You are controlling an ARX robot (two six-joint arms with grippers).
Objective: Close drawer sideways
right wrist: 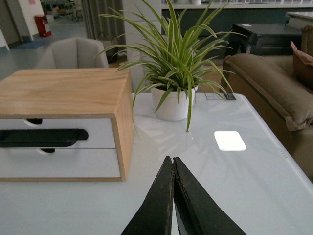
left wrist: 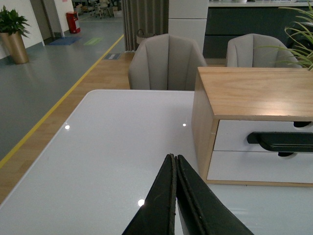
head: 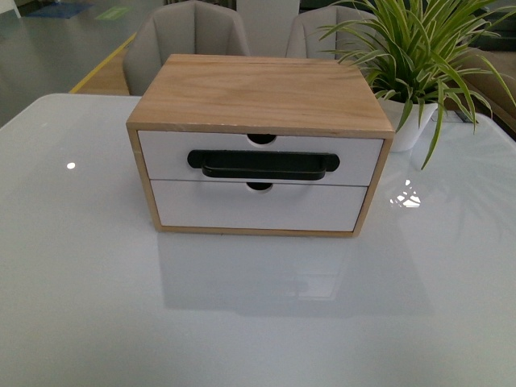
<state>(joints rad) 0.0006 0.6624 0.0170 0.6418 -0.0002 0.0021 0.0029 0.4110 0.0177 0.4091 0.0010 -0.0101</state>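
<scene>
A light wood cabinet (head: 258,93) stands in the middle of the white table (head: 258,322). Its upper drawer (head: 165,153) has a white front with a long black bar handle (head: 262,164) and sits flush with the frame. Below it is a plain white drawer front (head: 201,205). Neither arm shows in the front view. In the left wrist view my left gripper (left wrist: 174,156) is shut on nothing, off the cabinet's left front corner, with the drawer (left wrist: 230,134) apart from it. In the right wrist view my right gripper (right wrist: 171,159) is shut and empty, off the right front corner, apart from the drawer (right wrist: 102,133).
A potted spider plant (head: 419,48) in a white pot (right wrist: 172,103) stands right of the cabinet, close behind it. Grey chairs (head: 189,36) stand beyond the table's far edge. A brown sofa (right wrist: 274,88) lies past the right edge.
</scene>
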